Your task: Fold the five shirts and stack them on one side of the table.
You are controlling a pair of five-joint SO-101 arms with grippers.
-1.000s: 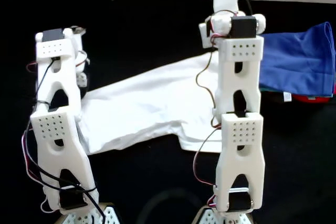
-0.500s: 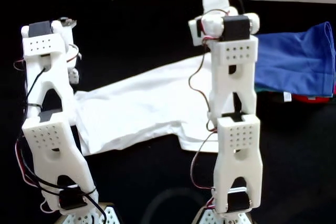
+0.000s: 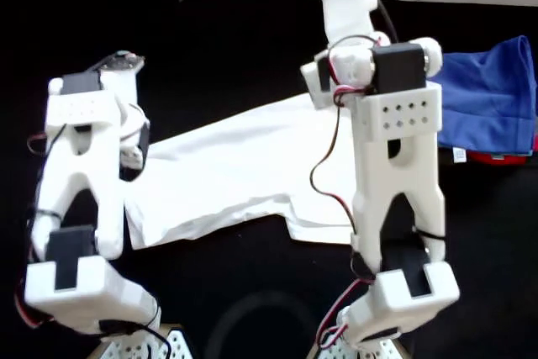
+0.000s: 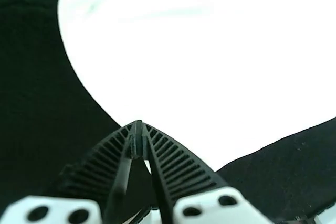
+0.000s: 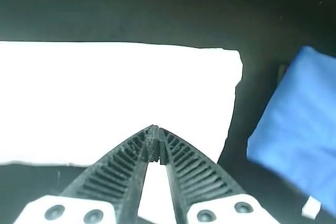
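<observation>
A white shirt lies spread flat across the middle of the black table, partly folded into a long band. My left gripper is shut, its tips over the shirt's rounded left edge, and nothing shows between the fingers. The right gripper is also shut and hangs above the shirt's squared right end. A folded blue shirt tops a stack at the table's right side; the same blue shirt lies just past the white shirt's end.
Under the blue shirt a red shirt's edge pokes out of the stack. Both white arms stand over the shirt's two ends and hide parts of it. Bare black table lies behind the shirt and in front of it.
Both arms have folded at the elbow and drawn their wrists up and back. The left wrist has shifted slightly back. The shirt's left edge has not moved; nor has the stack.
</observation>
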